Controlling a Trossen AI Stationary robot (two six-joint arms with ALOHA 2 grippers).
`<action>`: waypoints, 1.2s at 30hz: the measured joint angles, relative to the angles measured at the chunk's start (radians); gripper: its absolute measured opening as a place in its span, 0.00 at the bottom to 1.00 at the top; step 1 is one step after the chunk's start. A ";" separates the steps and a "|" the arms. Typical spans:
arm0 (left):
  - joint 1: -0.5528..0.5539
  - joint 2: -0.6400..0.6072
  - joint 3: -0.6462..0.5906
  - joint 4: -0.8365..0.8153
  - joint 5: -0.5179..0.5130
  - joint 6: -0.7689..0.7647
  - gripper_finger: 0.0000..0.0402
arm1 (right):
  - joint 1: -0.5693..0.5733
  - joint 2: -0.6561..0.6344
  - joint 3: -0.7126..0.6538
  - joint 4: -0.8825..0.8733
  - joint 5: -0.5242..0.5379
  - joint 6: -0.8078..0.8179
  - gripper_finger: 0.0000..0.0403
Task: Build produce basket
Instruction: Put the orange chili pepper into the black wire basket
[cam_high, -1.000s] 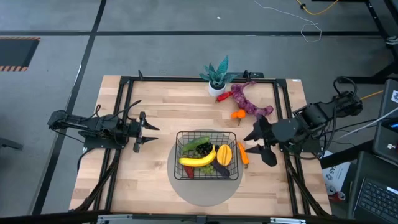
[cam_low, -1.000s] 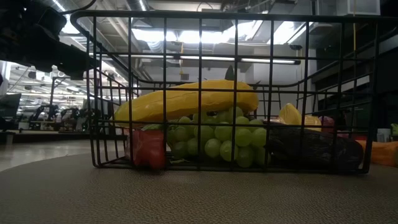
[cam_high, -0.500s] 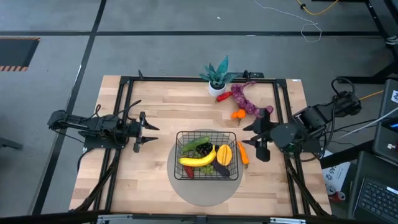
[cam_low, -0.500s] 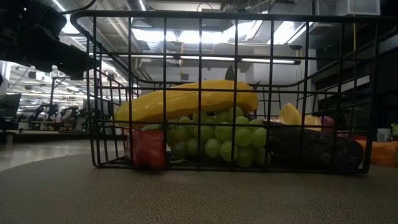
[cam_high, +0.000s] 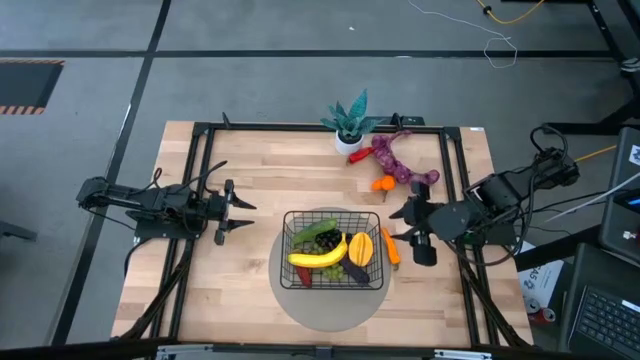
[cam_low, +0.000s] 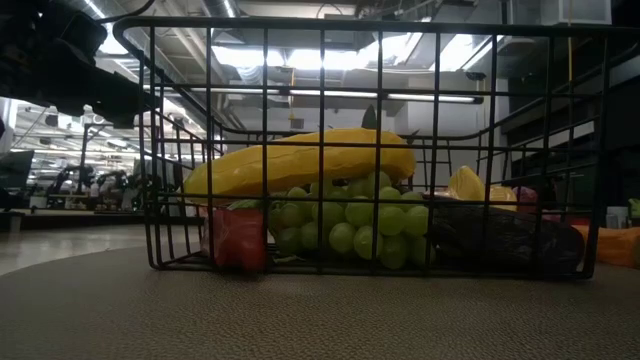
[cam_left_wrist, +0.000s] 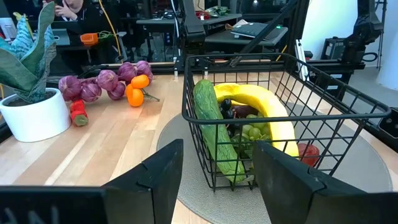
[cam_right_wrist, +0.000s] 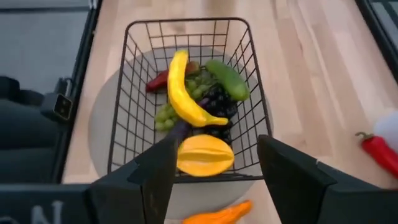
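Produce (cam_high: 330, 250) fills our basket (cam_high: 334, 216) at center frame; our right claw (cam_high: 411, 228) and left claw (cam_high: 234, 211) both hang spread, holding nothing.

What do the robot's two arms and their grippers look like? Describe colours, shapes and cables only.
Both arms are black, jointed, with looping black cables. The left gripper has two thin black fingers. The right gripper looks bulkier, and thick cables trail from that arm. In the wrist views the fingers are broad, flat, matte black plates.

Black wire basket (cam_high: 332, 250) upright on disc, holding banana (cam_high: 318, 257), grapes (cam_low: 350, 225).
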 joint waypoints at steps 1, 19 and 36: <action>0.000 0.000 0.000 0.000 0.000 0.000 0.47 | 0.000 0.000 0.000 0.001 0.008 0.006 0.55; 0.000 0.000 0.000 0.000 0.000 0.000 0.47 | 0.000 0.011 -0.001 -0.003 0.034 0.001 0.55; 0.000 0.000 0.000 0.000 0.000 0.000 0.47 | -0.030 0.011 -0.001 -0.155 0.219 0.229 0.55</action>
